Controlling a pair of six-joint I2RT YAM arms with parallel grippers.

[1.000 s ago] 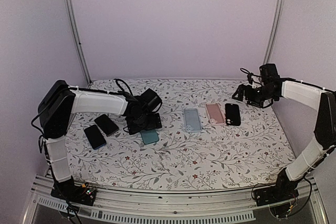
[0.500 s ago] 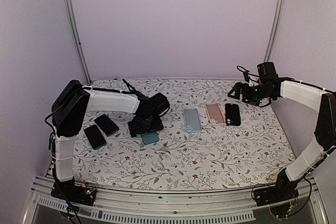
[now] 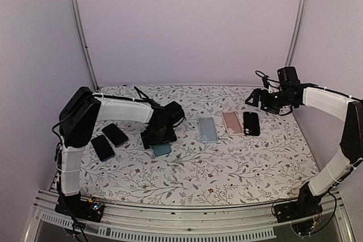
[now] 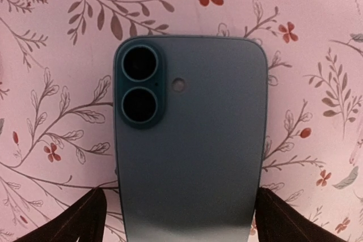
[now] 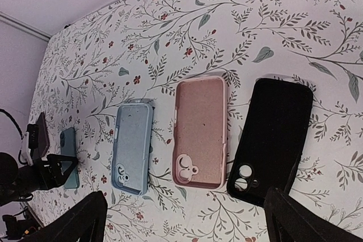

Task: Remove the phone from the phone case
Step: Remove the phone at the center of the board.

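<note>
Left arm (image 3: 122, 109) shifted right, settled over phone; left fingers (image 4: 85, 222) apart, straddling teal phone (image 4: 190, 140), lying back-up on table (image 4: 51, 32). Not clamped yet; extraction ahead. Right fingers (image 5: 79, 219) apart, hovering far-right.

- Top view: fixed above and behind me, facing forward and down, far enough to take in the whole flowered table (image 3: 227, 168)
- My left wrist view: straight down, very near, the teal phone (image 4: 190, 145) filling mid-frame
- My right wrist view: slanting down from farther off; its blue case (image 5: 131, 148), pink case (image 5: 198, 131) and black case (image 5: 271, 140) also show right of centre in the top view
</note>
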